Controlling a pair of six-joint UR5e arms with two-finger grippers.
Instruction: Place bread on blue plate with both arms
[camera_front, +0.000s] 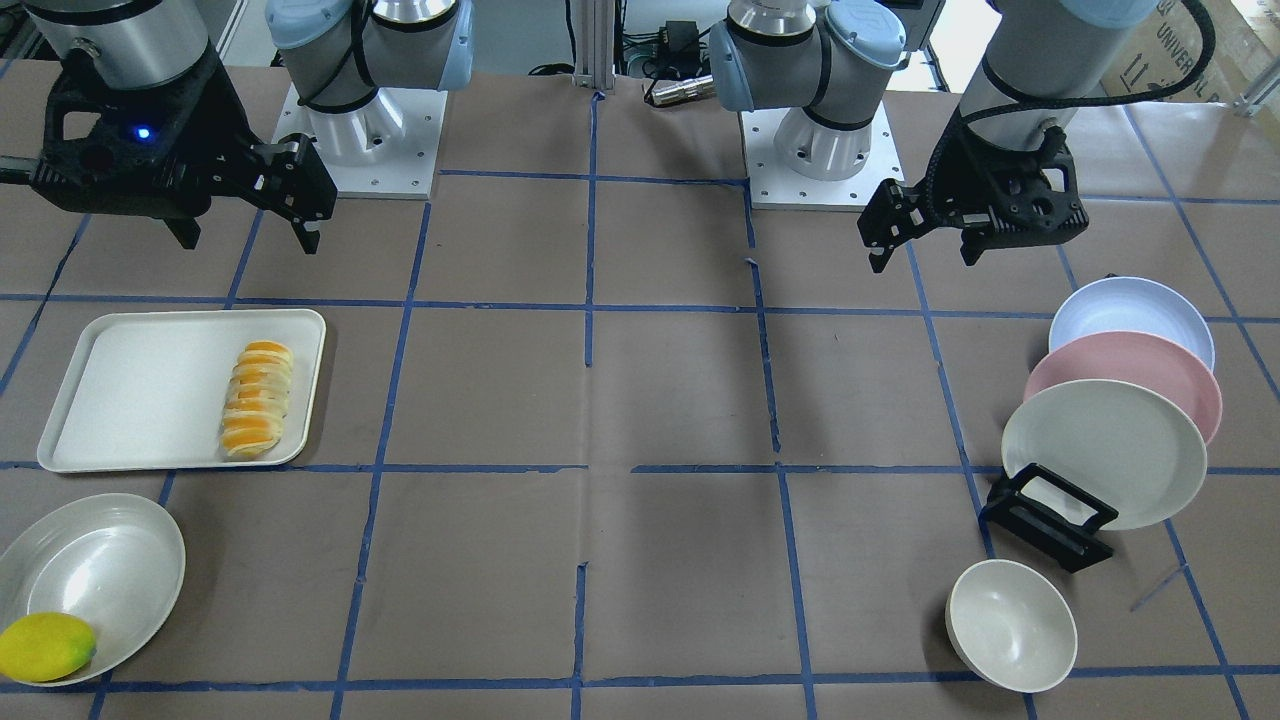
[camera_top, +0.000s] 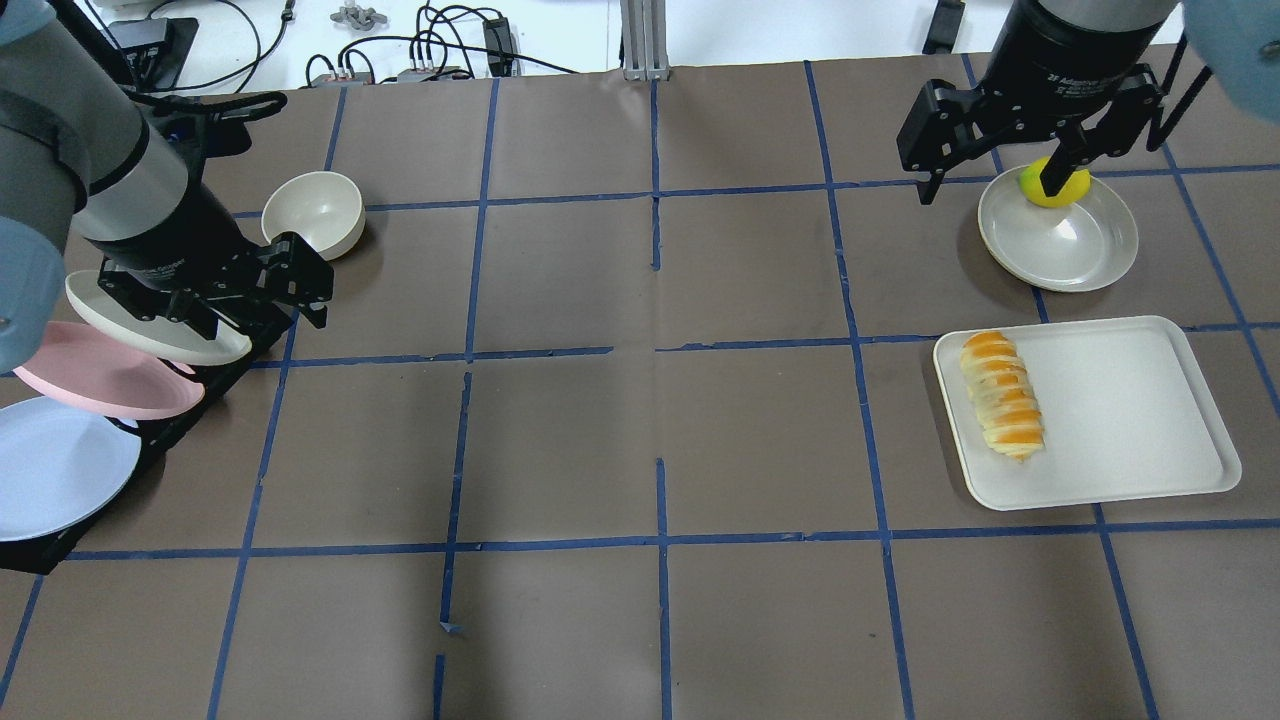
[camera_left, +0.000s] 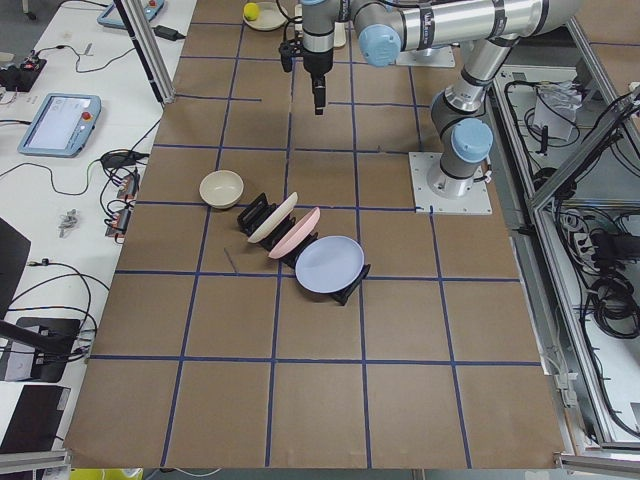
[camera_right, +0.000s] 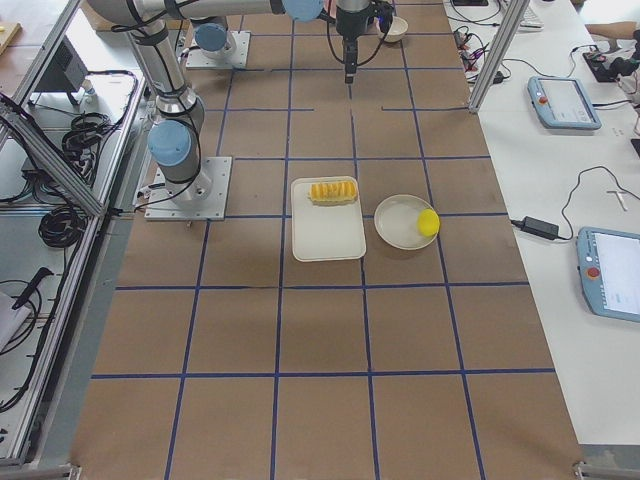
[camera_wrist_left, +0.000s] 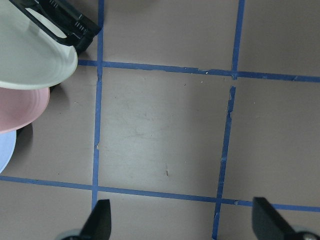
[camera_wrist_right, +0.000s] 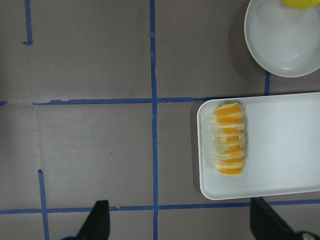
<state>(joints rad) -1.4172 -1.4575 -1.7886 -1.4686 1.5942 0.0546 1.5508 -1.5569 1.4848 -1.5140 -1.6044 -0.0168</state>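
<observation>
Right claw (camera_front: 250, 235) is hanging wide open and empty in the upper left of the front-facing view. Left claw (camera_front: 922, 255) is hanging likewise, jaws spread, in the upper right.

Risk: blue plate (camera_front: 1130, 315) is standing rearmost in the rack (camera_front: 1050, 515), overlapped by the pink plate (camera_front: 1130, 370). A pinch there could be catching the pink rim or tipping the rack.

Bread (camera_front: 258, 400) is lying along the right rim of the tray (camera_front: 130, 400), so a descending finger could be striking that rim.

Bread is sitting below the right claw, well apart. Blue plate is sitting below and right of the left claw, untouched.
</observation>
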